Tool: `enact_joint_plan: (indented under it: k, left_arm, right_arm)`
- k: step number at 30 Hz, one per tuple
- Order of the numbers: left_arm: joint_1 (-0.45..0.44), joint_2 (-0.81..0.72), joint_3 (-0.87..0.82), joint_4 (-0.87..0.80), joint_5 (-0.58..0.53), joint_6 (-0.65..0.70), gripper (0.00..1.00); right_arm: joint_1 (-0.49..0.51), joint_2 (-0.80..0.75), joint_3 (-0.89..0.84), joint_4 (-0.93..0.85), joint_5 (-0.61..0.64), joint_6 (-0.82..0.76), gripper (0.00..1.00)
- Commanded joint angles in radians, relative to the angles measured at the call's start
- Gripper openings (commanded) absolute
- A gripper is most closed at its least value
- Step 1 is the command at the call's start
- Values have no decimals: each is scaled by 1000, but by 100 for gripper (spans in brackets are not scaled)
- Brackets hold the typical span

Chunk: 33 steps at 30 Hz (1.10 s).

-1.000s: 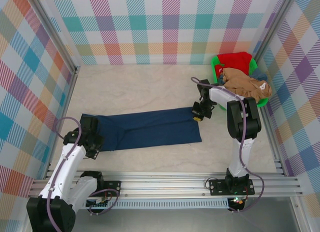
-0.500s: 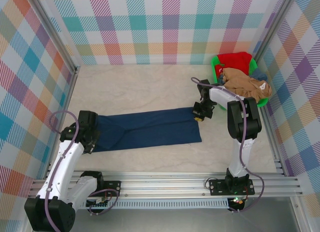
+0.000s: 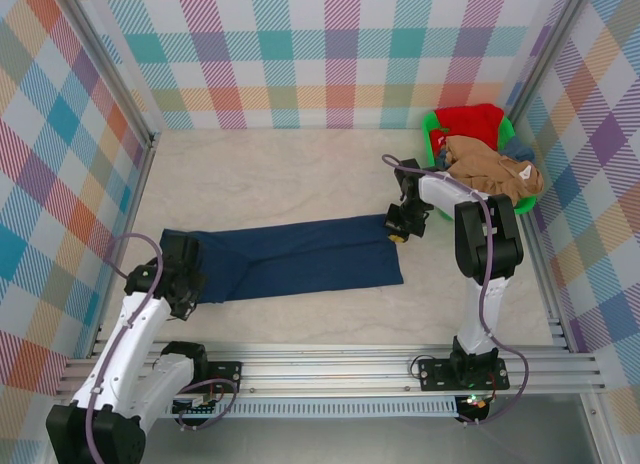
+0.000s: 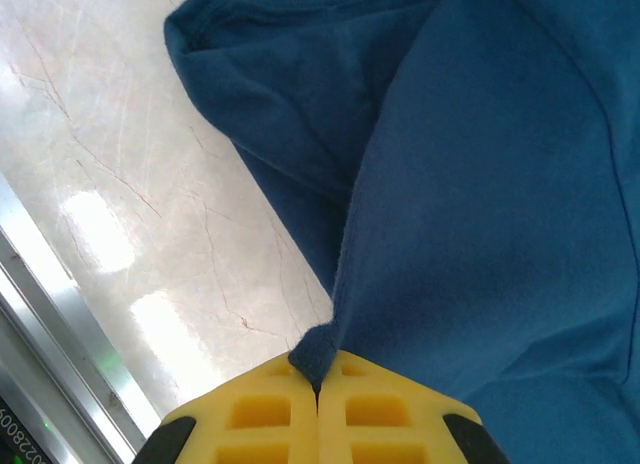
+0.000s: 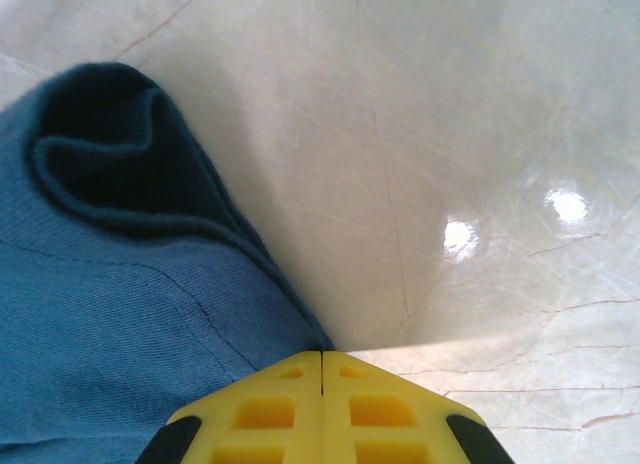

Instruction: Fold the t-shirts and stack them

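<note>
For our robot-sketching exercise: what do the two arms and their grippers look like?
The left arm and right arm have white links, black joints and looping purple cables. The left gripper and right gripper have yellow fingers with square pockets, on black mounts.

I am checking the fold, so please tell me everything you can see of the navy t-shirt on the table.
The navy t-shirt is soft knit cloth, folded into a long narrow band, lying flat across the pale marble-look table, left to right. The left gripper is shut on its bunched left end; the right gripper is shut on its far right corner, beside a rolled hem.
</note>
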<state>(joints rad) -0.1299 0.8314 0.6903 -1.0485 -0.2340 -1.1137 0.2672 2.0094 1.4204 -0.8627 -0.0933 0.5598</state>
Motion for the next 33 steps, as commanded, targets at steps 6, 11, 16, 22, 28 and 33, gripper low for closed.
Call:
enact_joint_plan:
  k: [6,11,16,22,28,33]
  left_arm:
    - [-99,-10,-48,-22,28,-69,0]
    - [-112,12,-66,-12,19,-75,0]
    - [-112,74,-24,-52,-24,-22,35]
    - [-211,111,76,-9,-56,131,43]
    - [-415,307,54,149,-13,270,47]
    - [-422,447,56,144,-95,397,48]
  right_arm:
    - [0,-14,0,-18,6,-14,0]
    - [9,-24,12,-23,20,-31,5]
    - [30,-88,-8,-22,52,-48,27]
    - [57,-211,-101,16,69,-41,30]
    - [95,-239,-167,51,39,-38,31]
    - [102,-242,-173,54,28,-29,31]
